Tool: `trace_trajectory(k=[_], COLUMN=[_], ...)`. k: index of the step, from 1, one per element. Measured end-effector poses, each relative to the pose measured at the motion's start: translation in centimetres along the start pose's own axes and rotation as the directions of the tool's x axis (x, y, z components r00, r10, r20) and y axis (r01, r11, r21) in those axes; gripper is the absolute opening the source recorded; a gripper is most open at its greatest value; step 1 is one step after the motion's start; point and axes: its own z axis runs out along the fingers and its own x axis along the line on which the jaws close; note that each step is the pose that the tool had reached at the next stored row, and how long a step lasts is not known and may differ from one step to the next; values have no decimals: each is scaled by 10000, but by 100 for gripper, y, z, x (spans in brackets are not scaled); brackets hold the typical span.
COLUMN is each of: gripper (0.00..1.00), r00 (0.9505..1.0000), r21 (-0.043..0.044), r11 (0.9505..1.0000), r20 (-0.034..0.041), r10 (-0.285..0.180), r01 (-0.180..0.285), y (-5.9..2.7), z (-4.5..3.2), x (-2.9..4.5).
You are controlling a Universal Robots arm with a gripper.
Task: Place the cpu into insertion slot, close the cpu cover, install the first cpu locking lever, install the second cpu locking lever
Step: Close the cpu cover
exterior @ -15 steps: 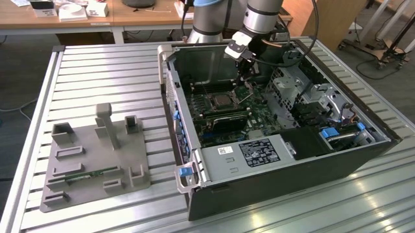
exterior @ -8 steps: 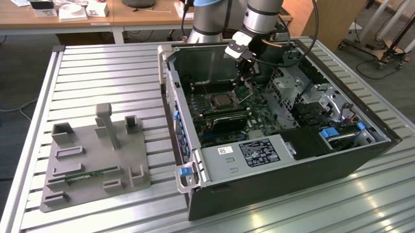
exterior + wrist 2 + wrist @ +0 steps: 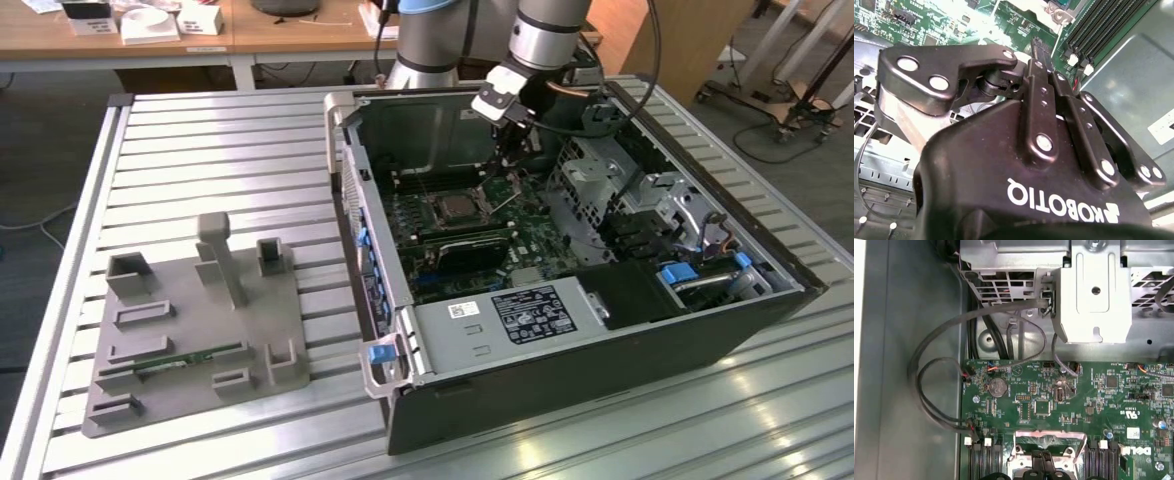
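Observation:
In the exterior view my gripper (image 3: 509, 195) reaches down into the open computer case (image 3: 747, 330), its tips just to the exterior view's right of the insertion slot (image 3: 455, 209). The slot shows a silver rim and a dull grey square in its middle, which may be the cpu. The first wrist view shows my gripper (image 3: 1043, 457) over the silver cpu cover (image 3: 1049, 441), with a thin wire lever (image 3: 1084, 444) bent around that frame. My gripper (image 3: 1035, 45) is shut in the second wrist view. Nothing is pinched between the tips.
Black memory slots (image 3: 1099, 25) flank the socket. Loose cables (image 3: 939, 390) loop beside the motherboard, under a metal drive cage (image 3: 1094, 295). On the slatted table at the exterior view's left stands a grey fixture block (image 3: 200, 320) holding a green memory stick (image 3: 174, 362).

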Motion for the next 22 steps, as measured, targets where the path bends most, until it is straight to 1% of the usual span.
trace_trajectory(k=[4, 5, 6, 7, 8, 9, 14, 18, 22], gripper=[10, 10, 10, 10, 10, 10, 10, 10, 10], r00=[10000, 10000, 10000, 10000, 10000, 10000, 10000, 10000, 10000], r21=[-10, -15, -21, -21, -23, -25, -25, -24, -25], r11=[10000, 10000, 10000, 10000, 10000, 10000, 10000, 10000, 10000], r20=[-1, -1, -3, 0, 1, -2, -1, 0, -1], r10=[-1, -1, -1, -1, -1, -1, 0, -1, -1], r01=[1, 1, 1, 1, 1, 1, 0, 1, 1], y=[0, 0, -1, -1, -1, 4, 131, 208, 307], z=[-12, -27, -80, -107, -126, -130, -126, -114, -100], x=[0, 0, 0, -1, -2, -1, 12, 25, 32])
